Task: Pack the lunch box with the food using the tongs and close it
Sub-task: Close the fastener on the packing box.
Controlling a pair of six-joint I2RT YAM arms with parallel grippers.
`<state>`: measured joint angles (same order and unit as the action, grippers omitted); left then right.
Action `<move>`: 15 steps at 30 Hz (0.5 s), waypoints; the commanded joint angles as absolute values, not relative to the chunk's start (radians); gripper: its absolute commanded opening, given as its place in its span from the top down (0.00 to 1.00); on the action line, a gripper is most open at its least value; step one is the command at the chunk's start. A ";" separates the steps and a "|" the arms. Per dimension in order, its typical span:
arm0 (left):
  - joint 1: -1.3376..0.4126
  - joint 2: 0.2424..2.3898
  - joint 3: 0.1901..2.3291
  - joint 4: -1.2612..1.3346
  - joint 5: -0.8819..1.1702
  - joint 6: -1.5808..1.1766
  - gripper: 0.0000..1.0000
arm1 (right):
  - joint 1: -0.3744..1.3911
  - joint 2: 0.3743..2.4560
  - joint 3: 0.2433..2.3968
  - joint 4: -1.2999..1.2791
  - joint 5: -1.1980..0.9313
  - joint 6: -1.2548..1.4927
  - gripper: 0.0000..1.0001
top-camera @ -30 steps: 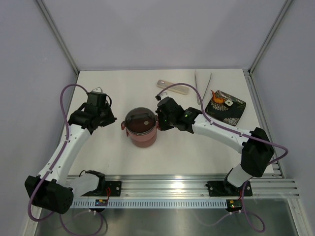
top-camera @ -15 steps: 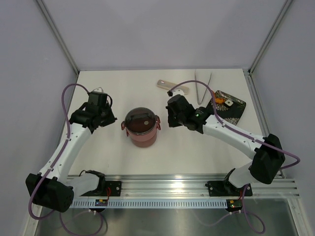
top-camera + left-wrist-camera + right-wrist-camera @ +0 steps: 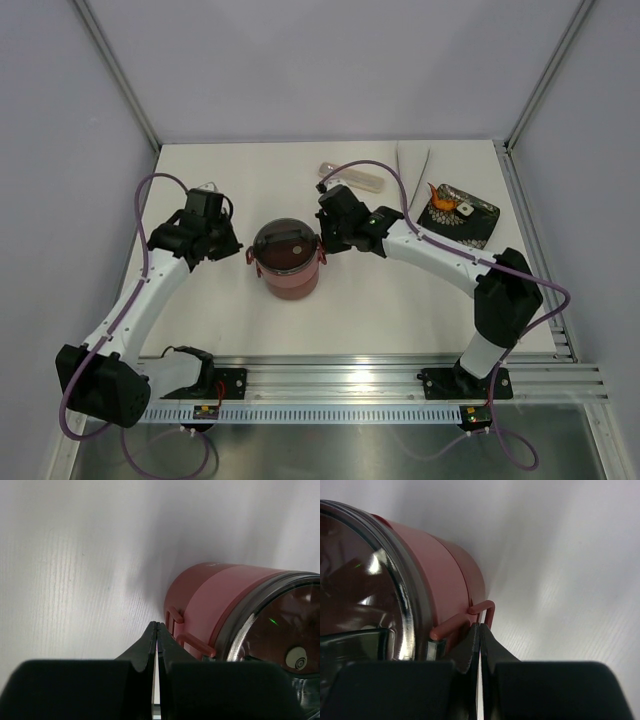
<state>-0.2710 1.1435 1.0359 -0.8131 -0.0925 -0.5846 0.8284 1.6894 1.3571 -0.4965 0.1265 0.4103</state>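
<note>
Lunch box (image 3: 287,262), a smooth maroon cylinder of stacked bowls under a glossy round lid, stands on the white desk (image 3: 230,320). The left tool (image 3: 157,630), fully closed and empty, has its tips just beside the box's left red latch (image 3: 187,637). The right tool (image 3: 479,630), also closed, touches the right wire latch (image 3: 482,609). Beyond the box lie a beige cutlery case (image 3: 352,177), the slim steel tongs (image 3: 400,165) and a black patterned tray (image 3: 480,225) holding the orange food (image 3: 443,197).

My left arm (image 3: 135,300) and right arm (image 3: 440,262) are white tubes with black joints, purple cables (image 3: 368,163), black left gripper (image 3: 157,626) and right gripper (image 3: 480,627).
</note>
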 commanded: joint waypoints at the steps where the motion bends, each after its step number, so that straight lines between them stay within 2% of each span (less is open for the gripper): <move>1: -0.288 1.149 1.022 -0.767 -0.054 -0.597 1.00 | 0.834 1.698 1.422 -0.453 0.069 0.391 0.98; 15: -0.371 1.186 1.023 -0.741 -0.043 -0.635 1.00 | 0.876 1.726 1.460 -0.471 0.083 0.379 0.98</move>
